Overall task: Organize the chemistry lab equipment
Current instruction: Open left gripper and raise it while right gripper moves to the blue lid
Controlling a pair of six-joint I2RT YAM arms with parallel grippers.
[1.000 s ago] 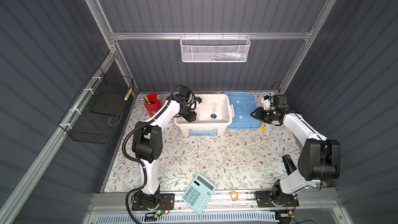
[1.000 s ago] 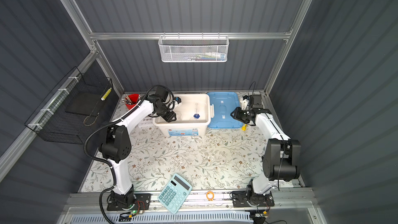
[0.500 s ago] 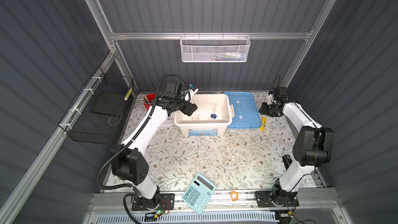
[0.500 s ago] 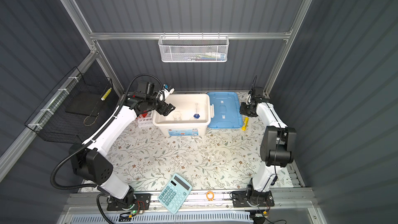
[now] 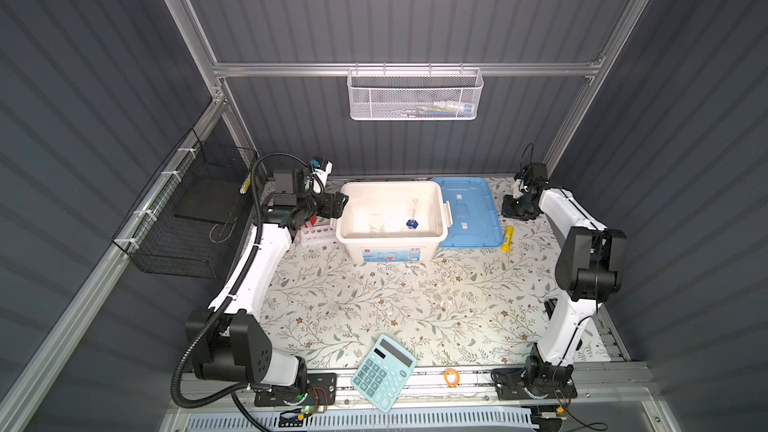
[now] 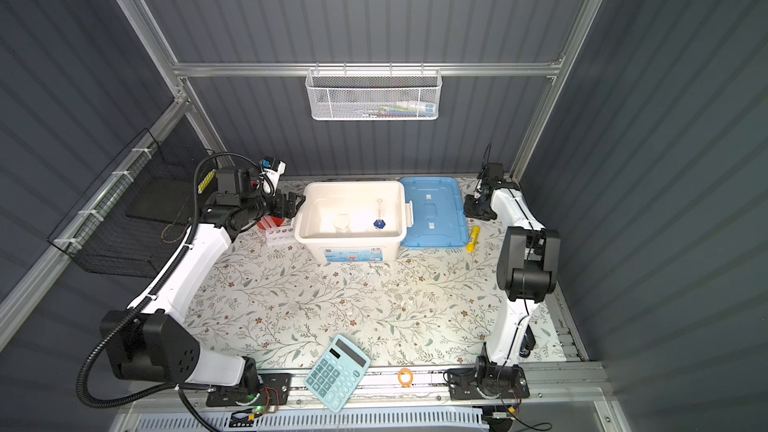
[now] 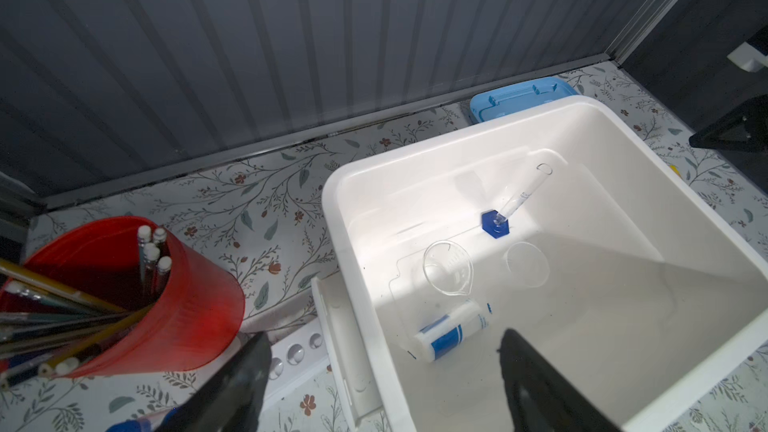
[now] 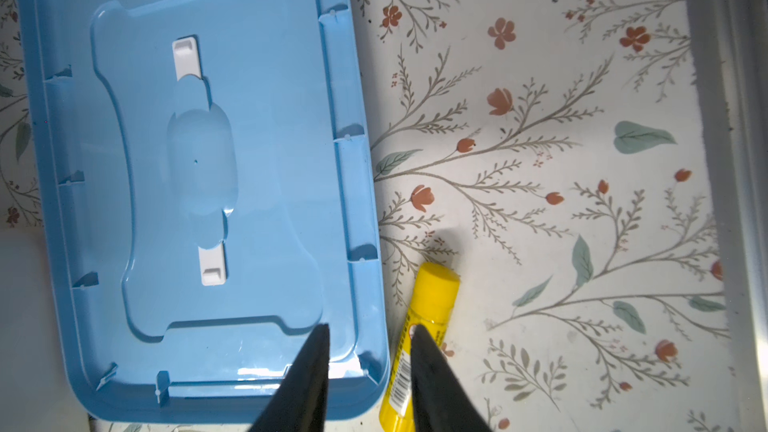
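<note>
1. Arm on the left stretches from its front base toward the back wall, wrist level, setting the left gripper (image 5: 337,206) at the left rim of the white bin (image 5: 390,243), beside the red cup (image 7: 124,297).
2. Its jaws are spread wide and empty, one finger above the tube rack (image 7: 297,351), the other above the bin's inside.
3. Inside the bin, a clear beaker (image 7: 448,268) and a second clear vessel (image 7: 525,263) sit near the slim cylinder (image 7: 496,224) on its blue hexagonal foot. The blue-white labelled bottle (image 7: 451,332) lies on its side.
4. The right arm folds elbow-high, wrist pointing down. The right gripper (image 8: 371,330) hangs over the blue lid (image 8: 249,76) at its edge, the yellow glue stick (image 8: 432,297) just beside.
5. Its jaws stand narrowly apart, gripping nothing.
</note>
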